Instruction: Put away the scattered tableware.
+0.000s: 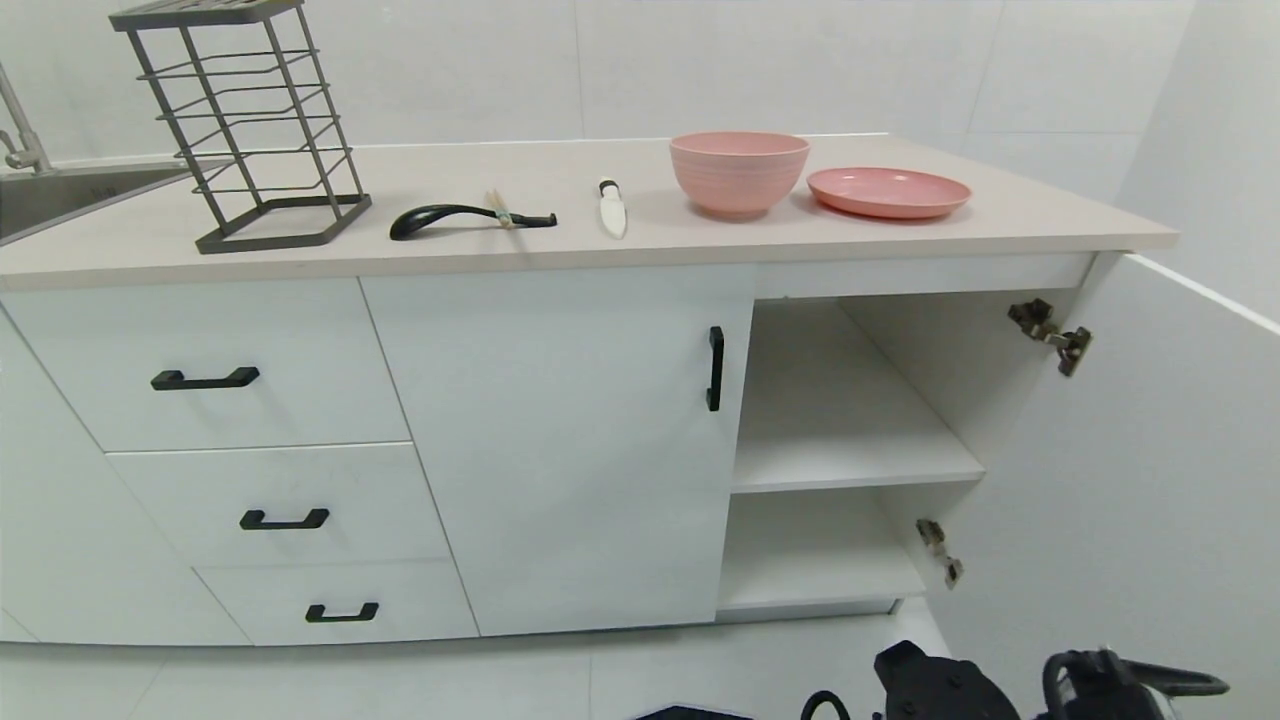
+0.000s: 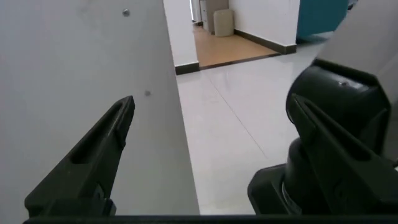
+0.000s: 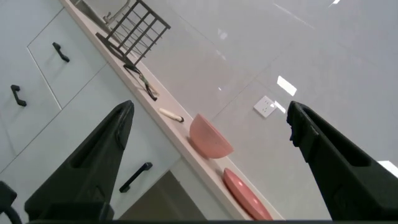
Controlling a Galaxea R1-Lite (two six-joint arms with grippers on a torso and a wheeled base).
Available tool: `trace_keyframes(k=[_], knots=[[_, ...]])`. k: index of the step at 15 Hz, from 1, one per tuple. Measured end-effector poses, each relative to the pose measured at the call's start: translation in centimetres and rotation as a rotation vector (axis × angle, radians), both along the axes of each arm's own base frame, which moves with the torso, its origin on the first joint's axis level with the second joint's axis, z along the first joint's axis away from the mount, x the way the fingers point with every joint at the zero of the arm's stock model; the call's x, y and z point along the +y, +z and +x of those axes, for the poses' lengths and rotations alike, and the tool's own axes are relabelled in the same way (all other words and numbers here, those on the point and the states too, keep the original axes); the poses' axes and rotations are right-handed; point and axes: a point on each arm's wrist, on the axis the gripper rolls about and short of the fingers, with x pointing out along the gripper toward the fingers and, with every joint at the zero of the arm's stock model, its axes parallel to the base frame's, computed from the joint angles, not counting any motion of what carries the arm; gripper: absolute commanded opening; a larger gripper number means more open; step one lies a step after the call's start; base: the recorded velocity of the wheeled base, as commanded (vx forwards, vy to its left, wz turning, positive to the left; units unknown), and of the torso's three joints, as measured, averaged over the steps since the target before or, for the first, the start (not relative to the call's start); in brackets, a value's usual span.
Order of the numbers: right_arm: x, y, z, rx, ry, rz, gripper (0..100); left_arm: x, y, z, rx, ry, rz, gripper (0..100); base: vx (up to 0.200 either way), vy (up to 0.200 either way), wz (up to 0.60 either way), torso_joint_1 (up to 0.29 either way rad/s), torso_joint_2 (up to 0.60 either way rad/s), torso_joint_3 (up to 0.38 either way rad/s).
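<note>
At the left end of the counter (image 1: 560,170) sits a sink (image 1: 60,195), then a black wire rack (image 1: 245,130) standing upright. Next lie a black spoon (image 1: 440,218) with a thin wooden stick (image 1: 498,208) at its handle, and a small white utensil (image 1: 612,212) apart from them. Further right is a pink bowl (image 1: 738,172), upright, with a pink plate (image 1: 888,192) just beside it. Below those two the cupboard (image 1: 850,440) stands with its door (image 1: 1150,480) swung wide. The left gripper (image 2: 211,102) has its fingers spread, beside a white panel (image 2: 74,56) above tiled floor (image 2: 249,106). The right gripper (image 3: 210,111) — fingers likewise apart — faces the counter from below.
</note>
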Motion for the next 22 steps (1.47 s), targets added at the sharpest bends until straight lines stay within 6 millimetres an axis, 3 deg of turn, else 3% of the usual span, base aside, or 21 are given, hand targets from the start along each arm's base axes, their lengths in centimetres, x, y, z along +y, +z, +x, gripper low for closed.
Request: trace_keyframes(k=[1, 3, 6, 8, 12, 16, 19, 22], knots=[[0.0, 0.0, -0.4, -0.012, 0.001, 0.001, 100, 1.2, 0.2, 1.0, 0.005, 0.027, 0.013, 100, 0.0, 0.0, 0.0, 0.0, 0.0, 0.0], [-0.1, -0.1, -1.1, -0.027, 0.001, 0.002, 100, 4.9, 2.7, 3.5, 0.007, 0.107, 0.015, 100, 0.0, 0.0, 0.0, 0.0, 0.0, 0.0], [-0.1, -1.6, -2.4, -0.014, 0.001, 0.001, 100, 12.3, 9.5, 6.2, -0.018, 0.242, -0.043, 100, 0.0, 0.0, 0.0, 0.0, 0.0, 0.0], [-0.2, -2.6, -3.1, 0.005, 0.001, 0.0, 100, 18.3, 13.7, 6.3, -0.039, 0.333, -0.081, 100, 0.0, 0.0, 0.0, 0.0, 0.0, 0.0], [-0.3, -4.2, -4.4, 0.075, 0.001, -0.004, 100, 30.9, 18.9, 2.7, -0.091, 0.528, -0.149, 100, 0.0, 0.0, 0.0, 0.0, 0.0, 0.0], [-0.4, -5.2, -5.7, 0.082, -0.003, -0.004, 100, 40.5, 21.5, -1.3, -0.185, 0.84, -0.253, 100, 0.0, 0.0, 0.0, 0.0, 0.0, 0.0], [-0.5, -6.9, -7.3, 0.134, -0.021, -0.004, 100, 44.9, 22.5, -5.4, -0.264, 1.046, -0.294, 100, 0.0, 0.0, 0.0, 0.0, 0.0, 0.0], [-0.5, -9.6, -9.3, 0.223, -0.044, -0.007, 100, 46.5, 20.7, -9.7, -0.229, 1.129, -0.243, 100, 0.0, 0.0, 0.0, 0.0, 0.0, 0.0]])
